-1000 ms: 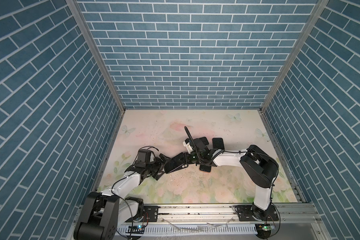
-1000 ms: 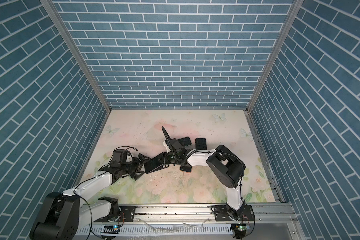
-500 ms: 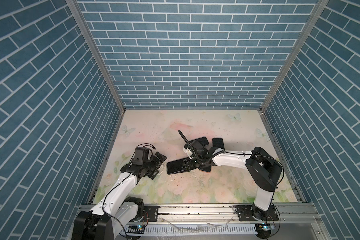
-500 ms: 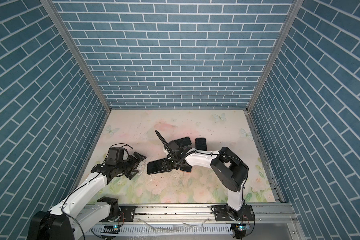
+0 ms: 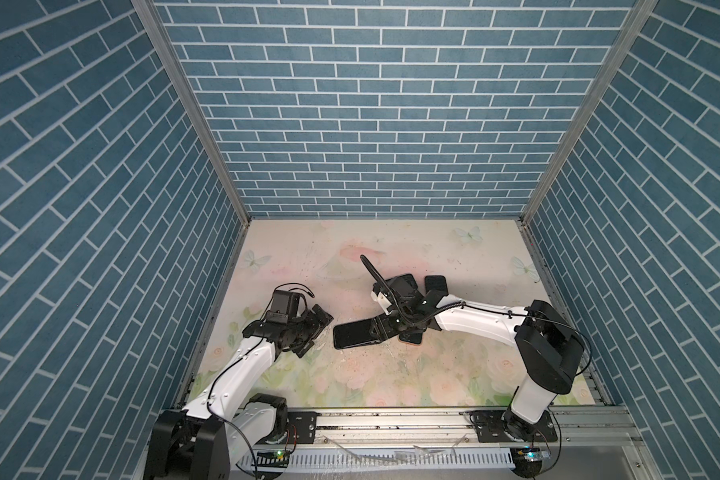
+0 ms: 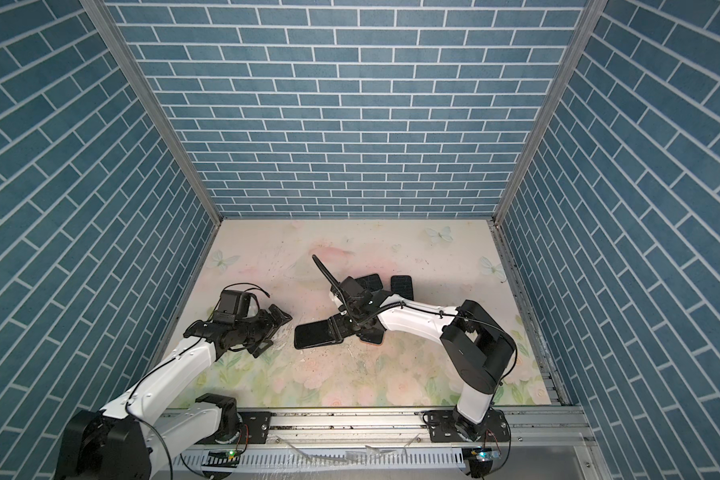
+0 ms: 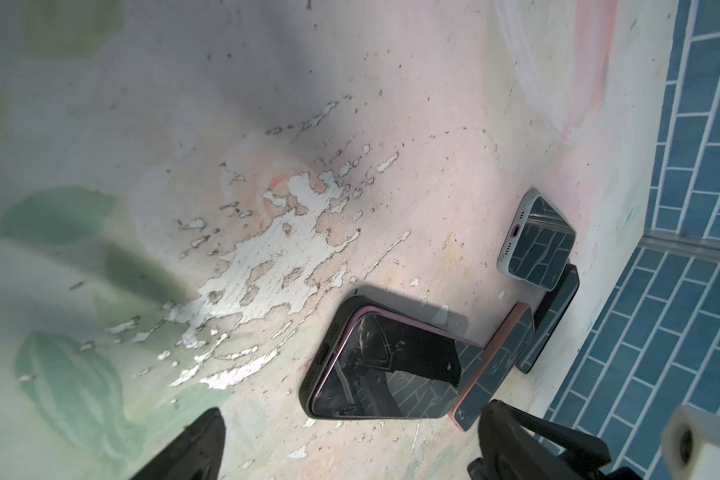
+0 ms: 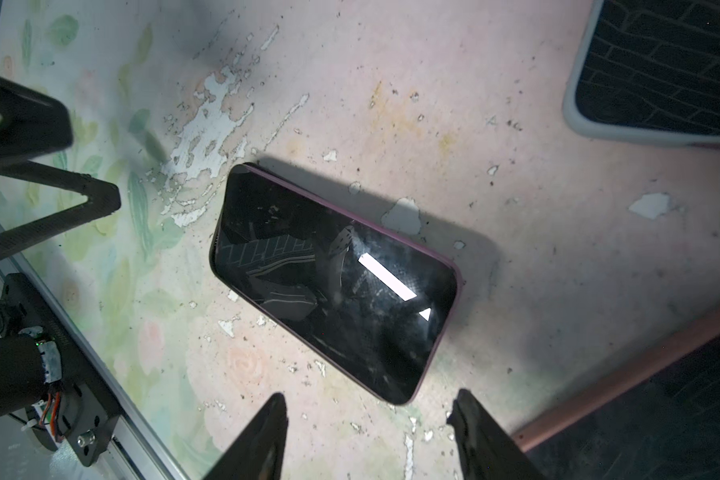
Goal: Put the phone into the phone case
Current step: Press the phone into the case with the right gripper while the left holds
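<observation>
Your right end effector (image 8: 366,434) has its fingers spread apart, with nothing gripped between them. It hangs over one short end of the phone (image 8: 333,282). You cannot tell whether a finger touches the glass.

The phone lies flat with its dark screen up, near the middle of the floral worktop (image 5: 391,382) in both top views. It rests in the black phone case (image 7: 306,388). A purple edge of the phone shows above the case along one long side. Whether the phone is pressed fully home cannot be told.

Your left end effector (image 5: 316,334) is also spread wide and empty. It is low over the worktop, just beside the phone's other short end and clear of it.

Further out, under the right arm, a pink-cased phone (image 7: 495,365) lies just beside the task phone. Past it, a black phone (image 7: 555,307) and a pale grey-cased phone (image 7: 535,245) lie close together.
</observation>
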`<state>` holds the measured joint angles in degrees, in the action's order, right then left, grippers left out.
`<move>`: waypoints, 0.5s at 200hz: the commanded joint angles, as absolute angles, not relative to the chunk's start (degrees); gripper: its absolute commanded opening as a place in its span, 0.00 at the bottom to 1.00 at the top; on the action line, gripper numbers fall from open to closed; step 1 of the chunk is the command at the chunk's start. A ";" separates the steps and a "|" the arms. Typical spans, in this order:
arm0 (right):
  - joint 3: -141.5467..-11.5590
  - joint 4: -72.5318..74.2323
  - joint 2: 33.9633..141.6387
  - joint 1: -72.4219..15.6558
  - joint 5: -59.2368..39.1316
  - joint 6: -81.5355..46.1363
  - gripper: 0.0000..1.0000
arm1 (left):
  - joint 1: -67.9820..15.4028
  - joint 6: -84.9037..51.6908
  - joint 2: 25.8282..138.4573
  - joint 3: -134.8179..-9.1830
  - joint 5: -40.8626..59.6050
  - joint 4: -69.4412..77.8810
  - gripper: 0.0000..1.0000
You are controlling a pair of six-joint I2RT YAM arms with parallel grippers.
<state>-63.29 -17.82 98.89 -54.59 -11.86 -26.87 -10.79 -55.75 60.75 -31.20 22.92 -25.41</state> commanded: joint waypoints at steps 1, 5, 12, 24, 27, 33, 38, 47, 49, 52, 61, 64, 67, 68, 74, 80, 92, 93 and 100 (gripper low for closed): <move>-60.91 -14.30 97.24 -52.93 -11.83 -30.06 0.62 | -11.05 -49.53 62.34 -33.10 25.47 -25.31 0.93; -60.61 -13.86 97.25 -52.77 -12.01 -30.83 0.61 | -11.02 -49.27 62.59 -32.99 25.65 -24.96 0.92; -60.26 -13.13 97.57 -52.49 -12.41 -31.78 0.59 | -11.07 -48.70 62.90 -32.95 25.55 -24.74 0.91; -60.22 -12.76 98.26 -52.21 -12.83 -32.89 0.56 | -11.06 -48.02 63.93 -32.63 26.01 -23.71 0.89; -60.25 -12.77 98.50 -52.19 -12.88 -33.05 0.55 | -11.07 -47.97 64.23 -32.43 26.33 -23.24 0.89; -60.21 -12.53 98.92 -52.12 -13.11 -33.28 0.53 | -11.07 -48.14 64.66 -31.82 26.86 -21.75 0.89; -60.24 -12.29 99.29 -52.12 -13.38 -33.44 0.52 | -11.07 -48.60 65.10 -31.26 27.37 -20.70 0.89; -60.36 -11.96 100.21 -52.14 -13.76 -33.72 0.50 | -11.07 -49.26 65.75 -30.12 28.30 -18.29 0.88; -60.31 -11.89 100.38 -52.15 -13.79 -33.79 0.49 | -11.07 -49.36 65.99 -29.85 28.48 -17.78 0.88; -60.43 -11.78 100.61 -52.12 -13.92 -33.88 0.49 | -11.07 -49.52 66.23 -29.54 28.84 -16.82 0.88; -60.71 -11.61 101.34 -52.14 -14.13 -34.07 0.47 | -11.07 -49.97 67.16 -28.91 29.44 -14.90 0.87; -60.77 -11.39 101.56 -52.10 -14.27 -34.17 0.47 | -11.07 -50.02 67.61 -28.73 29.65 -14.41 0.86; -60.86 -11.27 101.72 -52.19 -14.51 -34.26 0.47 | -11.07 -50.10 67.98 -28.65 29.93 -14.04 0.85; -60.88 -11.22 101.79 -52.20 -14.55 -34.31 0.46 | -11.07 -50.10 68.09 -28.61 30.04 -13.83 0.85; -61.08 -10.94 102.24 -52.19 -14.95 -34.41 0.45 | -11.11 -50.10 68.85 -28.56 30.67 -12.63 0.82; -61.38 -10.90 102.62 -52.18 -15.15 -34.52 0.45 | -11.16 -50.05 69.56 -28.62 30.99 -12.23 0.78; -61.85 -10.84 103.37 -52.12 -15.46 -34.79 0.44 | -11.25 -49.76 70.76 -28.64 31.13 -12.09 0.73; -61.91 -10.83 103.41 -52.16 -15.51 -34.80 0.44 | -11.25 -49.75 70.89 -28.74 31.12 -12.15 0.72; -62.05 -10.67 103.82 -52.18 -15.70 -34.97 0.44 | -11.25 -49.43 71.14 -28.78 30.68 -12.87 0.67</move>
